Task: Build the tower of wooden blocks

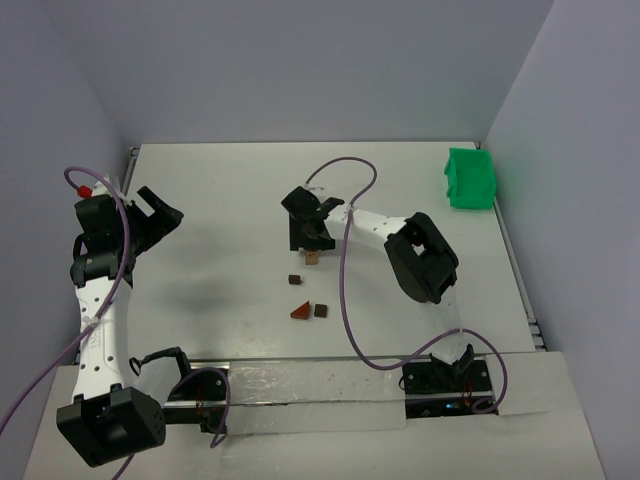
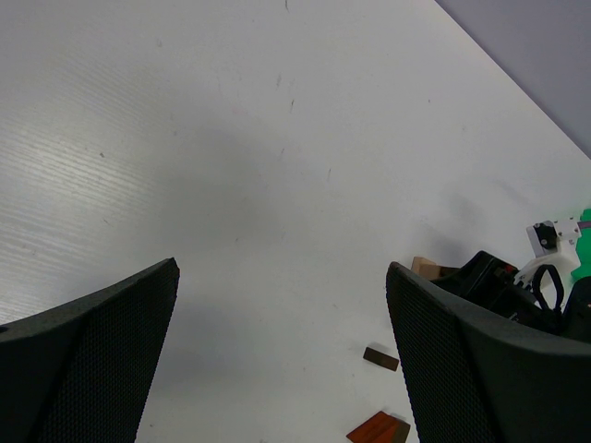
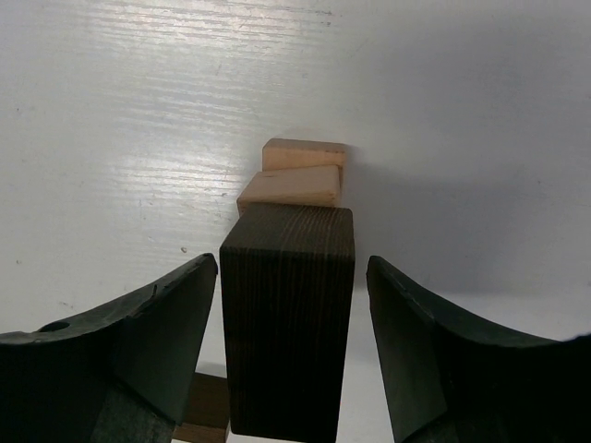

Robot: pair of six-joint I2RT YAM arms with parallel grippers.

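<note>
Two arms reach forward: right claw (image 3: 293, 263) narrowly straddles an upright dark brown block (image 3: 288, 323); left claw (image 2: 282, 277) gapes wide.

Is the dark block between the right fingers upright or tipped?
Upright: right wrist view shows the dark block standing on end, sides vertical.

1. Left arm (image 1: 100, 320) rises along the left edge of the bench (image 1: 230, 180); left gripper (image 2: 282, 277) is held high, fingers wide apart.
2. Right arm (image 1: 380, 228) reaches toward mid-bench; right gripper (image 3: 293, 263) points down, fingers well parted.
</note>
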